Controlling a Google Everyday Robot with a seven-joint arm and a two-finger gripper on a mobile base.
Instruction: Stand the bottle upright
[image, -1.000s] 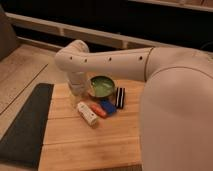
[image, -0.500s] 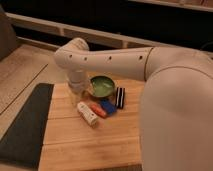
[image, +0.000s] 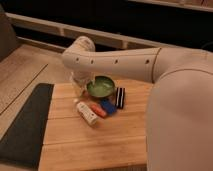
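- Camera view shows us the white robot arm (image: 125, 62) reaching in from the right, with the gripper (image: 79, 89) hanging from its wrist above the far left part of the light wooden slatted table (image: 95, 145).
- We read the gripper's fingers as spread wide, with nothing between them.
- We find the small white cylindrical plastic bottle (image: 86, 113) lying on its side on the table, just below the gripper on the side nearer to us.
- The bottle's narrow end points up toward the gripper, and its body slants away to the gripper's right. We cannot tell whether the fingertips touch it.
- Just to the right of the gripper sits the round green bowl (image: 102, 86), its left rim partly hidden behind the wrist.
- A small orange-red object (image: 98, 111) lies along the bottle's side that faces the bowl. We cannot tell whether the two touch.
- A small blue object (image: 107, 106) lies just past the orange-red one, further right of the gripper.
- The black-and-white striped block (image: 120, 97) stands further right again, near the bowl and well apart from the gripper.
- A dark flat mat (image: 22, 125) lies left of the gripper and nearer to us, along the table's left edge.
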